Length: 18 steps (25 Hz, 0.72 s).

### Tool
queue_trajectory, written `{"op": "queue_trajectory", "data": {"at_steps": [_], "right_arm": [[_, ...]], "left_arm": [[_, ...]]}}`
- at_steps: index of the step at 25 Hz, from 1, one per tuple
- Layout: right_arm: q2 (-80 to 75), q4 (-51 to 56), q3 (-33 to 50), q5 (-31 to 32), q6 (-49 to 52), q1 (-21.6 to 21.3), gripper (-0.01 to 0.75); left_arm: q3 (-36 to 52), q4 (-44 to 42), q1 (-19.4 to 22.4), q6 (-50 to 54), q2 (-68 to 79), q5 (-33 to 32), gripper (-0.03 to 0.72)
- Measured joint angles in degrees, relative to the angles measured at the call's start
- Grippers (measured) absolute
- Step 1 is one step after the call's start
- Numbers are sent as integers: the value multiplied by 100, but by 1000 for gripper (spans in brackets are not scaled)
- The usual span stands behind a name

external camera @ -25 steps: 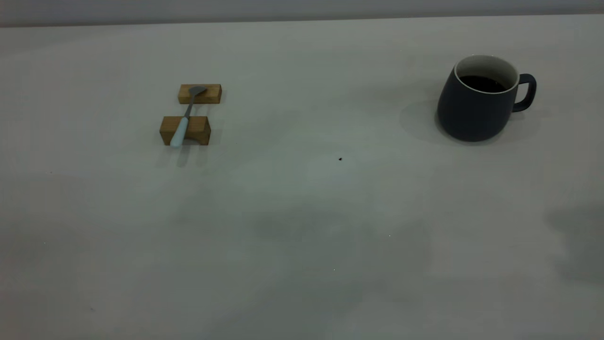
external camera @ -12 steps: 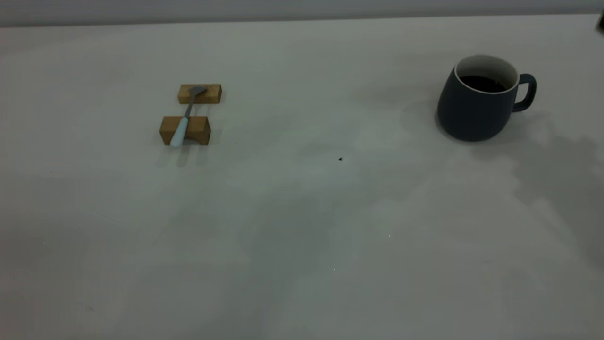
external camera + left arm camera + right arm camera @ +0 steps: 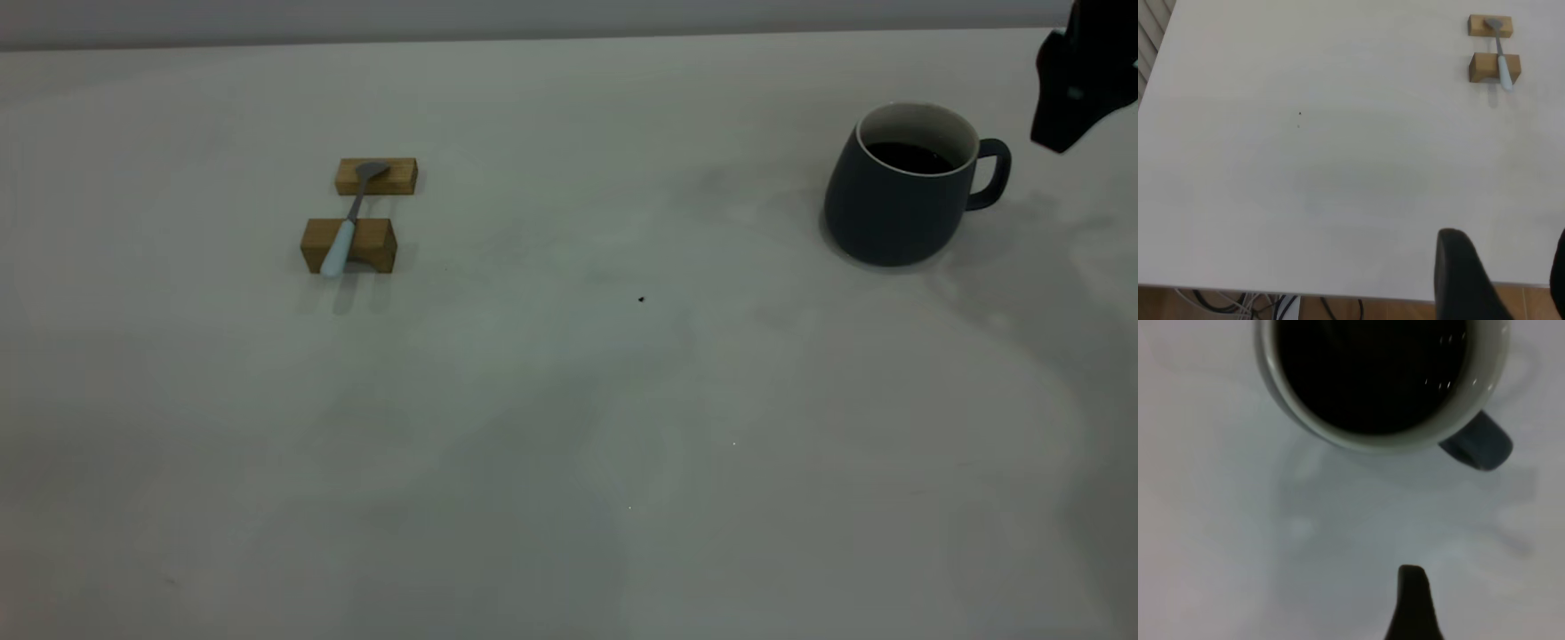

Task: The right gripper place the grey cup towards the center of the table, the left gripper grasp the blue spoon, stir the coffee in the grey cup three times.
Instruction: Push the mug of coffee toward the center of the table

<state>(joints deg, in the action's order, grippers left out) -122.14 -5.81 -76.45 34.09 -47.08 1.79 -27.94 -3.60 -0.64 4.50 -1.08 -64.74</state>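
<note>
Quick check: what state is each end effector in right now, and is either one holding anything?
Left end effector: open, holding nothing.
Right end effector: cannot be told; it hangs beside the handle of the dark slate-grey mug, holding nothing.

1. My left claw (image 3: 1501, 280) hangs above the near edge of the table (image 3: 1338, 167); one black finger (image 3: 1465, 277) shows plainly, the other only as a sliver at the frame's edge, so the gap between them looks wide, though I can't be sure.
2. The blue spoon (image 3: 1500, 57) lies far off across two wooden blocks (image 3: 1493, 50), well apart from me.
3. A tiny dark speck (image 3: 1299, 114) marks the tabletop.
4. Cables (image 3: 1258, 307) trail below the table's edge.
</note>
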Motion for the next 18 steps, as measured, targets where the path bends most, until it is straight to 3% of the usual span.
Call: {"op": "queue_trajectory", "data": {"at_steps": [6,18], "right_arm": [[-550,-625,-446,30,-343,0,604],[-1086,-889,-472,-1187,-1576,0,592]], "left_arm": [[0,0,0,0,0,0,399],[0,0,0,0,0,0,399]]}}
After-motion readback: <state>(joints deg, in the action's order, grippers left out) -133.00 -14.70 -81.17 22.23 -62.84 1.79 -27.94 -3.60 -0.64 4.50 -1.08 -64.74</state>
